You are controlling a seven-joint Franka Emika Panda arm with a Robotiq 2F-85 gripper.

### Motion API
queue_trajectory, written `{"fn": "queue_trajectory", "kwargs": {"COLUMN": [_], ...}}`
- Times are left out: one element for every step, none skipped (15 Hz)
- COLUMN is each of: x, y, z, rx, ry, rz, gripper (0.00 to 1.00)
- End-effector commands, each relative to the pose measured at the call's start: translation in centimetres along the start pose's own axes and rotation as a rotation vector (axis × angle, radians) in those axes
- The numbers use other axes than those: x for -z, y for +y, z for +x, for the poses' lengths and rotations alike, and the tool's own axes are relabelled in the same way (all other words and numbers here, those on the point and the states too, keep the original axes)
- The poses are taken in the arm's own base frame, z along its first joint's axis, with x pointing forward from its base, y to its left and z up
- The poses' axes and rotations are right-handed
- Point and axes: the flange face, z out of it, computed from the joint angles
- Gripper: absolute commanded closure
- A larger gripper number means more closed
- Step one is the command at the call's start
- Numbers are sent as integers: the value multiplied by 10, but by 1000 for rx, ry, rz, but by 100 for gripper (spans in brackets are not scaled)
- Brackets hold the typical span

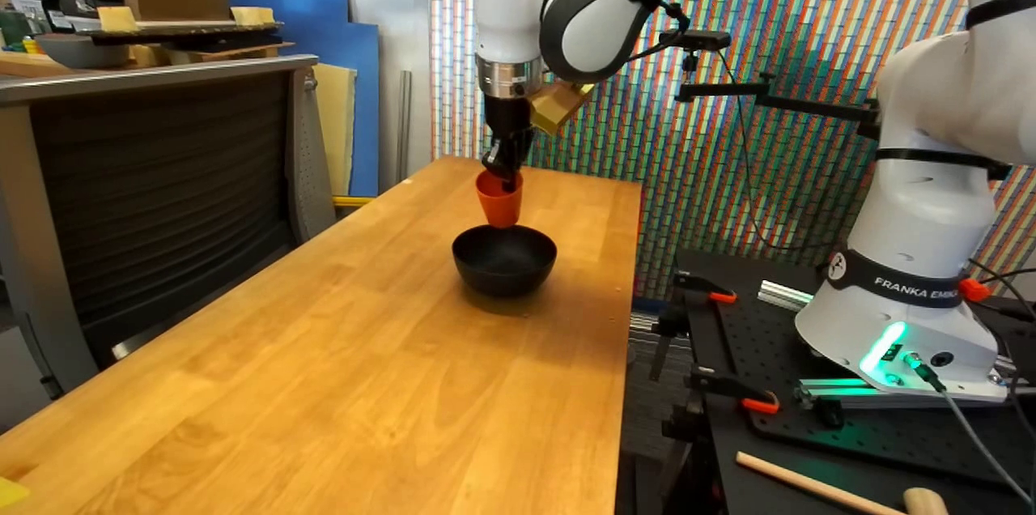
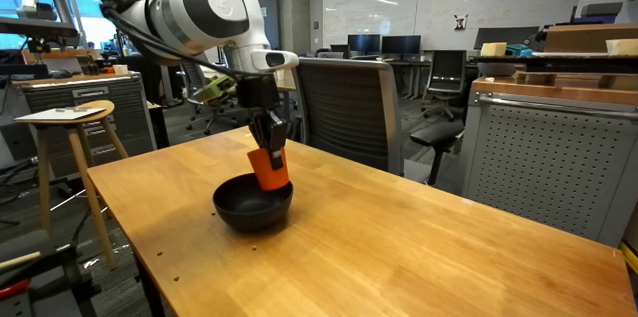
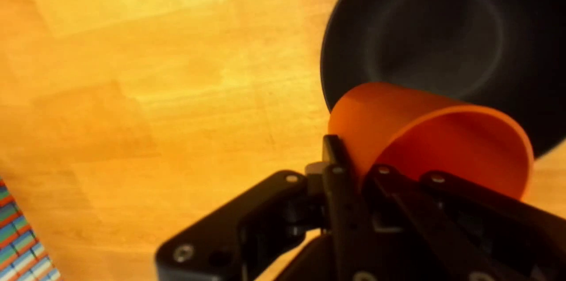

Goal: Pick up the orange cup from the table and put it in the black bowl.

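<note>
Picking up looks finished, placing does not: the orange cup (image 1: 497, 209) is clear of the table (image 1: 364, 385), pinched at its wall by the gripper (image 3: 356, 172), whose fingers (image 2: 276, 160) are closed on it, one outside the cup and its partner reaching in through the mouth. The cup hangs just below and beside the fingertips, tilted, its mouth turned partly sideways. The black bowl (image 2: 249, 223) stands on the table, lower than the fingertips; in the wrist view most of it lies beyond them, with the cup covering part of its edge. So the cup is over one side of the bowl rather than its middle, and whether its base touches the rim cannot be told. What is left, judging from this, is a shift of the fingers toward the bowl's centre, a short descent, letting go and backing off; a slanted cup could catch on the rim if lowered here. The arm (image 1: 518, 9) reaches in high above the table and bends near the wrist, so that its last section drops almost straight down above the fingers, which point downward and a little aslant.
</note>
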Motion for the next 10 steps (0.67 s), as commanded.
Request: {"fn": "queue_trajectory", "kwargs": {"x": [-38,-47,-55,-60,-63,-63,-60,-55,-48,-41], "y": [-8,-17,-24,-31,-36,-39,-40,-39,-34,-30], "z": [-19,-24,-26,-26,-26,-23,-20,-17,-14,-14], "rx": [-7,6,14,23,33,41,50,59,72,90], "ry": [-108,-130,-143,-152,-156,-151,-139,-126,-76,-47], "rz": [68,109,137,173,206,232,258,266,223,206], "gripper": [99,99,99,99,99,99,99,82,69,63]}}
